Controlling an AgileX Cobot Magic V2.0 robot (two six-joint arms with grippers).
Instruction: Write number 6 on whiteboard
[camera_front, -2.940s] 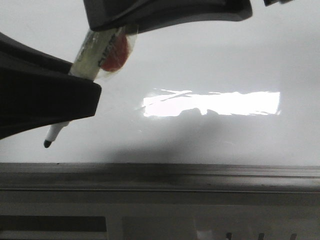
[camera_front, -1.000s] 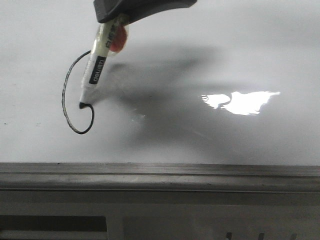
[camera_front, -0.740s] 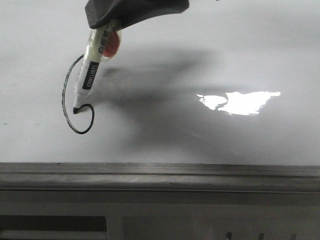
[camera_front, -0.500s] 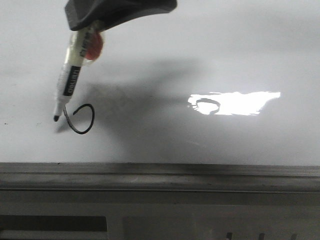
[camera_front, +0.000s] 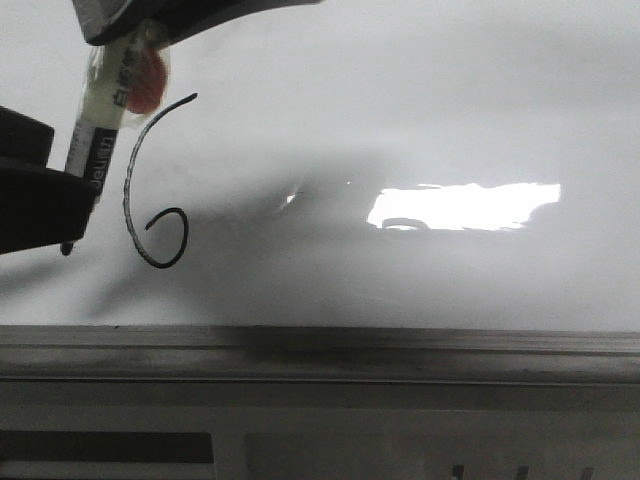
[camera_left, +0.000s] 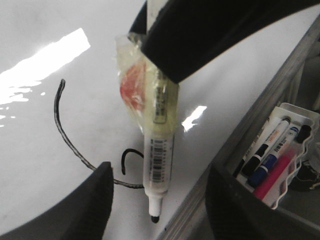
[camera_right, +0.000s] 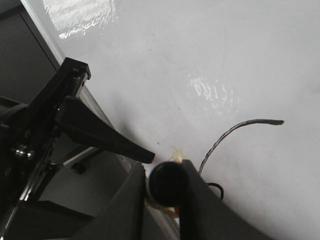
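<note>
Markers lying inside white tray.

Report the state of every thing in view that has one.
number 6: drawn, bottom loop not quite closed.
marker: uncapped, tilted, tip clear of the 6's line.
right pincer: shut on the marker.
left pincer: open, holding nothing.
whiteboard: marked with the 6, glare patch.
spare markers: capped, lying in a white tray.
</note>
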